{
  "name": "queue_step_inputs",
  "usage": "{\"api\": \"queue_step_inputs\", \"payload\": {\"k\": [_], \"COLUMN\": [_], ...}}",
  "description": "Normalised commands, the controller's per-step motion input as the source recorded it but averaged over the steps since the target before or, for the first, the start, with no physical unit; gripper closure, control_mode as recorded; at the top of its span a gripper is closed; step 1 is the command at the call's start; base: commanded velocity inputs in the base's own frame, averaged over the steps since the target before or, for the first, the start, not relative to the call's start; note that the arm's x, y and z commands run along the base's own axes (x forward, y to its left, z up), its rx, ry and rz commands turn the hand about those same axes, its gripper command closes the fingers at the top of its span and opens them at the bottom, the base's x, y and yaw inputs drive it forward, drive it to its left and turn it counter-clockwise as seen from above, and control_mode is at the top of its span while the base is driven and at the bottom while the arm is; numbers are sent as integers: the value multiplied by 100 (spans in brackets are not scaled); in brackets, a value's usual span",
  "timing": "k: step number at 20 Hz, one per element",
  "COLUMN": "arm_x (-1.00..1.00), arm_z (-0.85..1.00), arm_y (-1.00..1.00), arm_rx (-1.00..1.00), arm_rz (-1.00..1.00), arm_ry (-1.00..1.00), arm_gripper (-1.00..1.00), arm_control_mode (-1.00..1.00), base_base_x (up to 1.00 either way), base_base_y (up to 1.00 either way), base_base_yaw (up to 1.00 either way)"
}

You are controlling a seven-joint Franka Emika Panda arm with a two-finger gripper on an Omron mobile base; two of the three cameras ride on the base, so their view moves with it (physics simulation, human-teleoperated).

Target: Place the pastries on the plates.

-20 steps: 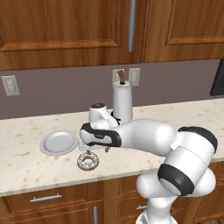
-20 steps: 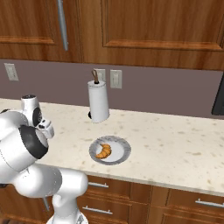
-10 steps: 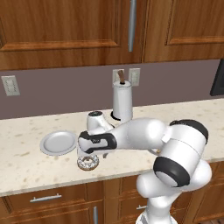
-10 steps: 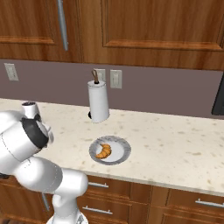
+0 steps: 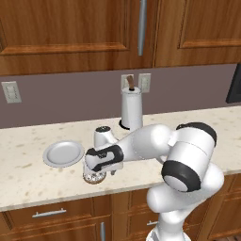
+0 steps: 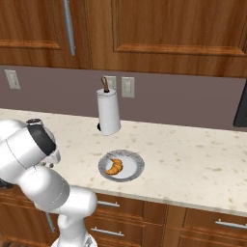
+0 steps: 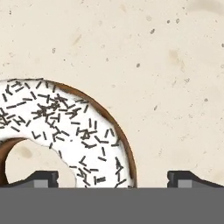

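Right now the donut lies flat on the bench, near the front edge. Its white icing with dark sprinkles faces up. It is not on a plate yet, so it is the pastry left to move.

The gripper hangs just above the donut and points straight down at it. Its two dark fingertips stand wide apart, so the gripper is open and holds nothing. One side of the donut ring sits between the tips. I think they are set this way so they can close on that side of the ring, one tip in the hole and one tip outside. That is an easy way to pick up a ring.

In the left base view the hand covers most of the donut, and only a bit of it peeks out below.

Just beside it, to the left and a little farther back, is an empty grey plate. It is close, so the donut likely goes there.

The croissant already rests on the other plate, farther along the bench. So I judge that about half the job is done.

Behind it all, by the wall, stands a tall white paper towel holder. It is well apart from the donut and should not get in the way.
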Motion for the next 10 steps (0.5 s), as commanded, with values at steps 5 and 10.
{"api": "queue_step_inputs", "payload": {"k": [5,10], "arm_x": [0,-5], "arm_z": [-9,-1], "arm_y": [0,0], "arm_rx": [0,2], "arm_rz": [0,0], "arm_ry": [0,-3], "arm_gripper": [100,100], "arm_control_mode": [-100,-100], "base_base_x": [0,0], "base_base_y": [0,0], "base_base_yaw": [0,0]}}
